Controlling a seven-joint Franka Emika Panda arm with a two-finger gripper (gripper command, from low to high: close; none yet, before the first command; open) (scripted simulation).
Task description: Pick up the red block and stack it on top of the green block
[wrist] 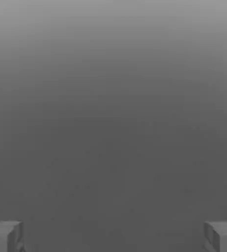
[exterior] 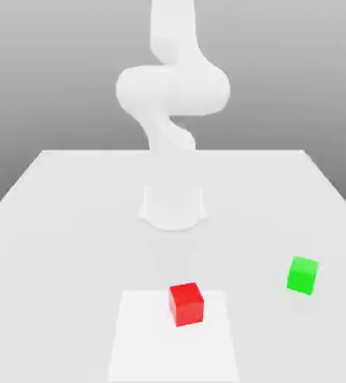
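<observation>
White table [exterior: 56, 209] — paler square patch [exterior: 142, 336]

A simulated test scene: a plain white table [exterior: 71, 224] against a featureless grey backdrop.

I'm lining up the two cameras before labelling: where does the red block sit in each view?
Exterior view: the red block lies low in the picture, on a paler square patch of the table, to the exterior view's left of the green block.
Hand view: plain grey between the fingers of the open gripper.
Shared landmark: none I can match for certain; the gripper belongs to the white arm.
</observation>
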